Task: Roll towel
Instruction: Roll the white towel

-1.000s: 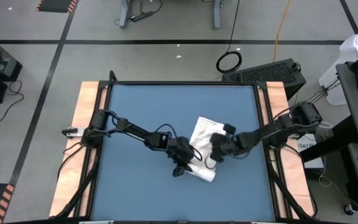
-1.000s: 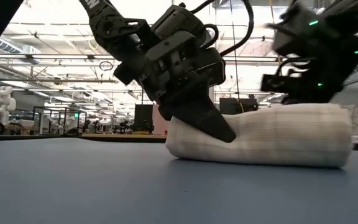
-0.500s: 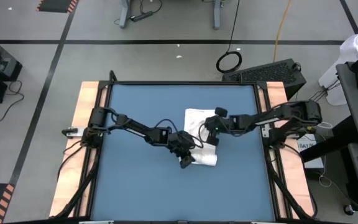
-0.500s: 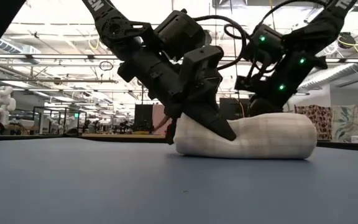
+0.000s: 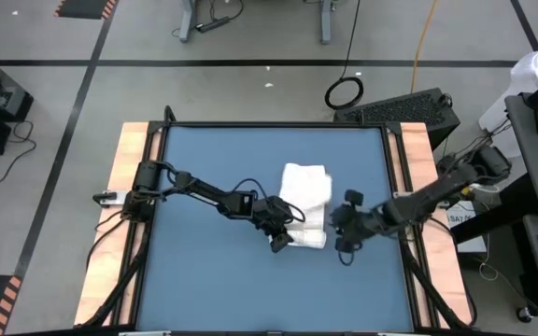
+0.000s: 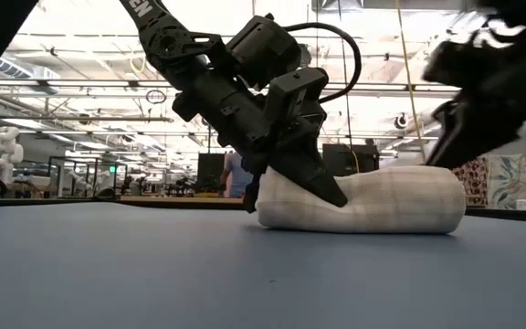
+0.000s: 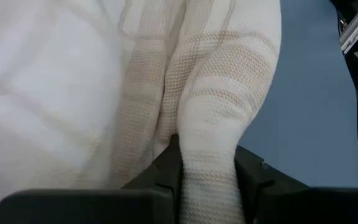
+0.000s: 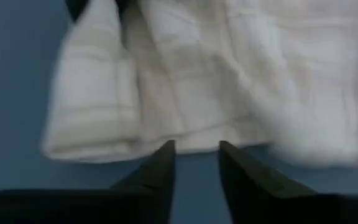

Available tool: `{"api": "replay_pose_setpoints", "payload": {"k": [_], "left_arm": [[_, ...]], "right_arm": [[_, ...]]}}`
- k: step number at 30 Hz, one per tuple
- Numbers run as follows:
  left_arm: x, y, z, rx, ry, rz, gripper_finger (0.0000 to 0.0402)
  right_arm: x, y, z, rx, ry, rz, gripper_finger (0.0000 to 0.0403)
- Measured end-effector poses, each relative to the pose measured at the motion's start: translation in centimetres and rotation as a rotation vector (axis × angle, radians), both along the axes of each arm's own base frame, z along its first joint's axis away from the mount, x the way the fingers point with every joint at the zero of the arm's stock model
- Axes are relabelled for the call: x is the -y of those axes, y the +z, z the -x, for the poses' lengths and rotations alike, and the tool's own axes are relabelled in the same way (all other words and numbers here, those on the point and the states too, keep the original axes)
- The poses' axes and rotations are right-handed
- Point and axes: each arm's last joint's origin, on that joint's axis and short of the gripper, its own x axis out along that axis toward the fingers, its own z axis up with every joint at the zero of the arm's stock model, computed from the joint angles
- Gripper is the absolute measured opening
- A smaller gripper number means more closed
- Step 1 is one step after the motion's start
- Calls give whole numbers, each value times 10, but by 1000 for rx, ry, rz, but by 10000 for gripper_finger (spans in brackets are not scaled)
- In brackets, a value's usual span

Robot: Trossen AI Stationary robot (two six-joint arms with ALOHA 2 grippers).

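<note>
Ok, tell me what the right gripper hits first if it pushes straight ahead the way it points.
Probably the towel: the open right gripper faces its rolled edge across a strip of bare table.

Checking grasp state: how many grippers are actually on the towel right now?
1. The left gripper is clamped on the towel at its rolled near end. The right gripper is open, beside the roll on the table, not touching it.

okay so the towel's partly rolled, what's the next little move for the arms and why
Probably bring the right gripper back in to take the rolled end of the towel. Its fingers are open and clear of the cloth, while the left gripper pinches the roll's other end, and a flat part remains unrolled.
</note>
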Motion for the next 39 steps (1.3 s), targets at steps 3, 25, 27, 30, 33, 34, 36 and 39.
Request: {"api": "replay_pose_setpoints", "payload": {"k": [3,25,27,30,33,34,36,39], "left_arm": [[3,0,0,3,-3,-3,84],[13,1,0,18,-16,-8,84],[13,1,0,17,-15,-8,84],[13,1,0,17,-13,-10,84],[13,1,0,17,-12,-10,84],[13,1,0,17,-12,-11,84],[13,1,0,16,-12,-11,84],[13,1,0,16,-12,-11,84]], "right_arm": [[-1,-6,9,57,-115,162,171],[-44,-2,-10,242,221,-54,176],[-50,-18,-10,206,179,8,217],[-54,-37,-16,198,113,65,282],[-58,-49,-24,245,82,122,327],[-59,-51,-26,258,90,128,334],[-62,-54,-30,281,116,142,339],[-65,-55,-33,292,148,156,328]]}}
